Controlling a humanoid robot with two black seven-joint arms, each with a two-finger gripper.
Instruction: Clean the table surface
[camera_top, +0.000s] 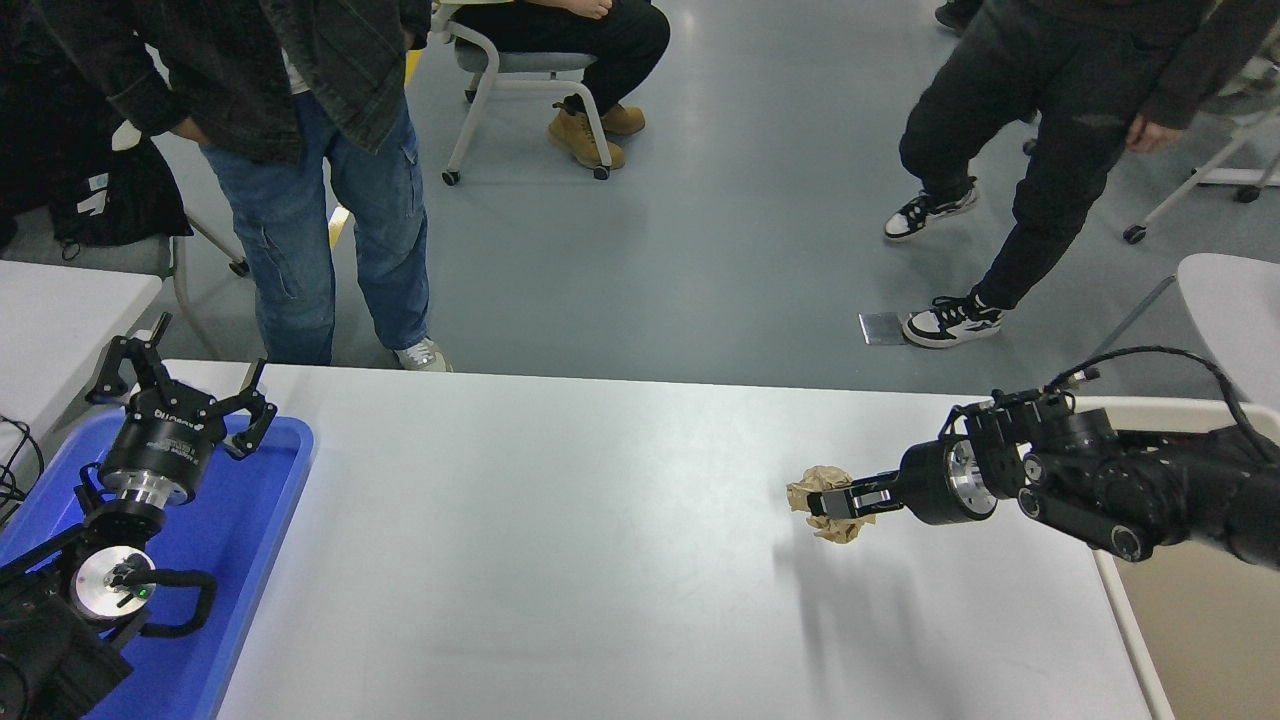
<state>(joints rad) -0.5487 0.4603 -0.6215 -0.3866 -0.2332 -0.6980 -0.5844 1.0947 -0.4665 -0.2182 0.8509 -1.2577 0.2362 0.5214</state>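
Right gripper (838, 501) clamped on crumpled paper wad (822, 489), clear above the bench (560, 520). Keep grip firm; carry to beige bin (1190, 640) right of wad. Left gripper (180, 400) parked open.

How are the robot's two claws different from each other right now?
The left gripper is spread open and holds nothing; the right gripper is clamped on a crumpled brown paper ball. The left one is held level over the blue tray; the right one reaches sideways above the table surface. Both are black.
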